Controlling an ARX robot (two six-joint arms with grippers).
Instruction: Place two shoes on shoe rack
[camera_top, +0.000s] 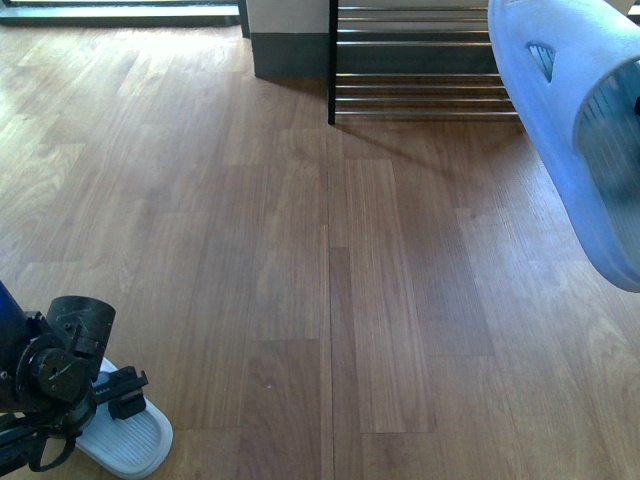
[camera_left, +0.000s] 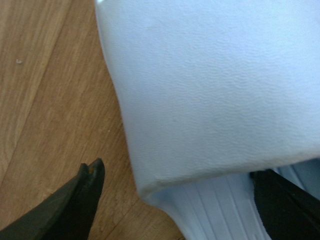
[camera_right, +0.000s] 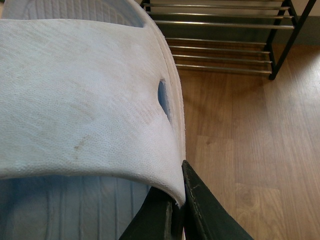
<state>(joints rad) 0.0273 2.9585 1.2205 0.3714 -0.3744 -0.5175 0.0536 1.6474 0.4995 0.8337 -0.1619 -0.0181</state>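
Right pincer (camera_right: 181, 202): clenched on the strap of the raised sandal (camera_top: 580, 130), at 2 o'clock.
Left pincer (camera_left: 175, 177): spread about the floor sandal (camera_top: 135, 438), at 7 o'clock.
Shoe rack (camera_top: 420, 70): 12 o'clock.
Procedure: carry level, sole down; seat fully on the rack before releasing.

A warm brown wood-plank floor (camera_top: 300, 260) is seen filling the view, its boards laid running toward 12 o'clock. At 12 o'clock a white wall section (camera_top: 288, 14) is met, finished below with a grey skirting (camera_top: 290, 55). Toward 11 o'clock a dark strip (camera_top: 120, 16) is made out along the far edge, and a pale glare (camera_top: 80, 70) is cast over the boards there.
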